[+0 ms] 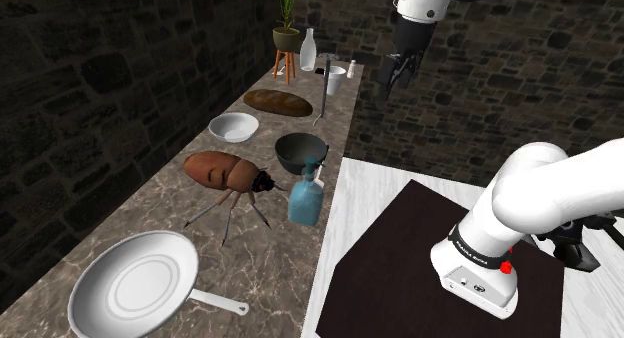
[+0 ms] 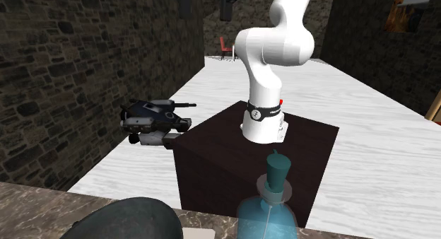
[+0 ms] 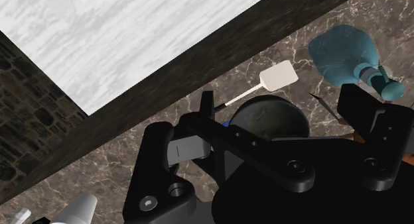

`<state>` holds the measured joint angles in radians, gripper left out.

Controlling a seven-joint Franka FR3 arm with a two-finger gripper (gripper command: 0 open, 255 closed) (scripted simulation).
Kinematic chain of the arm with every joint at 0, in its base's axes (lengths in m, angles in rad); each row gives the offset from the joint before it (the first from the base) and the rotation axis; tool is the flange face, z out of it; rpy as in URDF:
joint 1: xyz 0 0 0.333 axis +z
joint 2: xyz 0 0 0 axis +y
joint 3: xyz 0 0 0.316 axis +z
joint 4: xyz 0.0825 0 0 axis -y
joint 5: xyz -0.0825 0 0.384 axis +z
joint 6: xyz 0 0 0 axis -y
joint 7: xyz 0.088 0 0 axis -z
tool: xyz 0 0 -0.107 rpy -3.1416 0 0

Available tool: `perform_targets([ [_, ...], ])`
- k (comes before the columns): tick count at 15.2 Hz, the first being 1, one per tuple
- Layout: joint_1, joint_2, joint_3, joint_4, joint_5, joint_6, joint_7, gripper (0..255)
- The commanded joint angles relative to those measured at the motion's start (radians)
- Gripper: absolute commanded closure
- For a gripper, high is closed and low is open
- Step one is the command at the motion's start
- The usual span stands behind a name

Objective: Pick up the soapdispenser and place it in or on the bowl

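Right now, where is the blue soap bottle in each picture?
Shoulder view: the blue see-through soap bottle stands near the middle, just below the dark round bowl.
Second exterior view: the bottle at the bottom edge, right of middle, bowl on its left.
Wrist view: the bottle sits close beside the bowl.
Shared landmark: that dark bowl.

bowl (image 2: 134, 218) and soap dispenser (image 2: 272, 206), lower parts past the second exterior view's edge

Bowls: 2, a dark bowl (image 1: 300, 152) and a white bowl (image 1: 233, 127). One each: soap dispenser (image 1: 306, 196), pan (image 1: 135, 286), bread loaf (image 1: 278, 102), spatula (image 3: 277, 75).
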<state>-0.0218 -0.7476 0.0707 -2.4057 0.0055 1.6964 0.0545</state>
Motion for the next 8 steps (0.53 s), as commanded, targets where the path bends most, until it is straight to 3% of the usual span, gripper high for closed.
perform_targets([
  [1,0.0,0.0,0.0,0.0,0.0,0.0,0.0,0],
  [8,0.043,0.102,0.139,-0.053,0.06,0.168,0.149,0],
])
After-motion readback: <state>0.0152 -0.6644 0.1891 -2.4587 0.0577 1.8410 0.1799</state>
